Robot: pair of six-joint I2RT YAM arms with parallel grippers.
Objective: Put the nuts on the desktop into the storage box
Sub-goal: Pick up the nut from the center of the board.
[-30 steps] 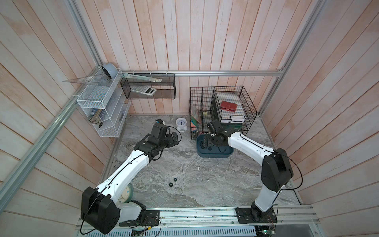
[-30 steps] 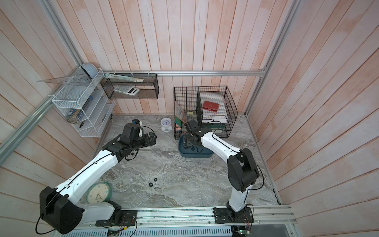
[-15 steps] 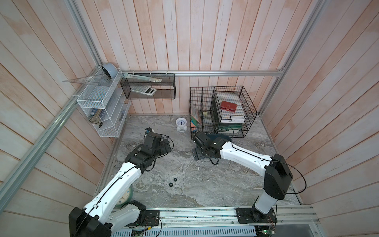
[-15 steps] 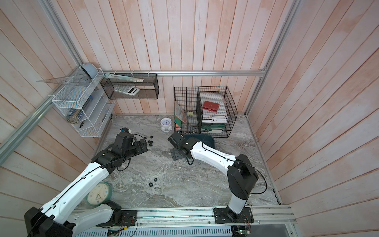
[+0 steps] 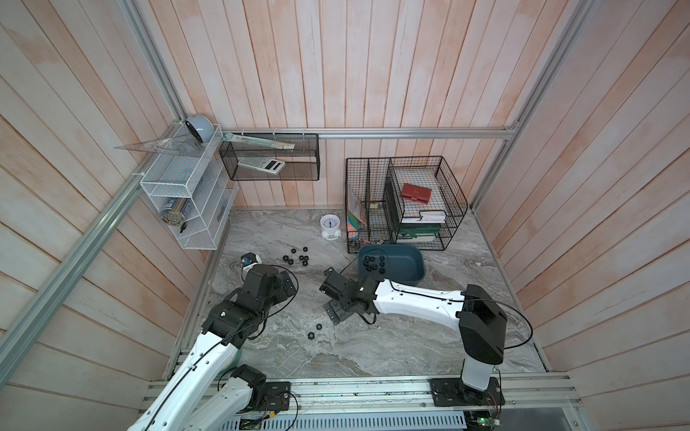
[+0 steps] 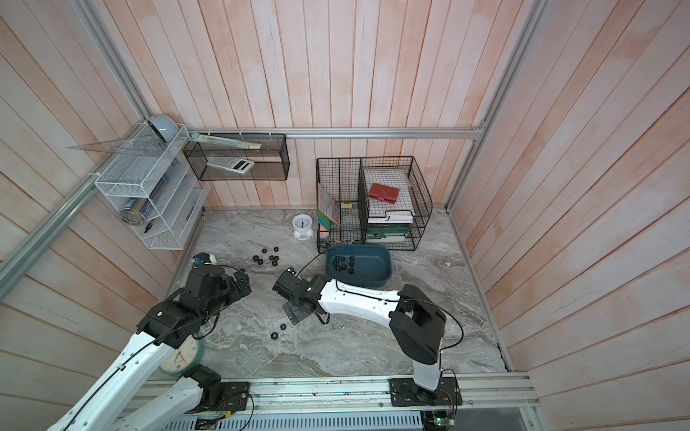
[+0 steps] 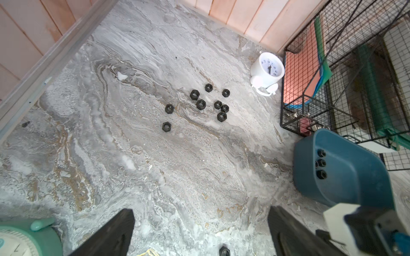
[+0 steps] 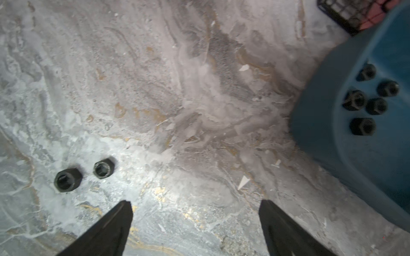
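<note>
Black nuts (image 7: 201, 104) lie on desktop (image 7: 111, 155) and in storage box (image 7: 310, 177). Left gripper (image 7: 199, 212), right gripper (image 8: 195, 202): jaws wide apart, empty.

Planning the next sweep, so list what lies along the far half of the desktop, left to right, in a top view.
White mesh rack → loose nuts → small white clock → storage box.
</note>
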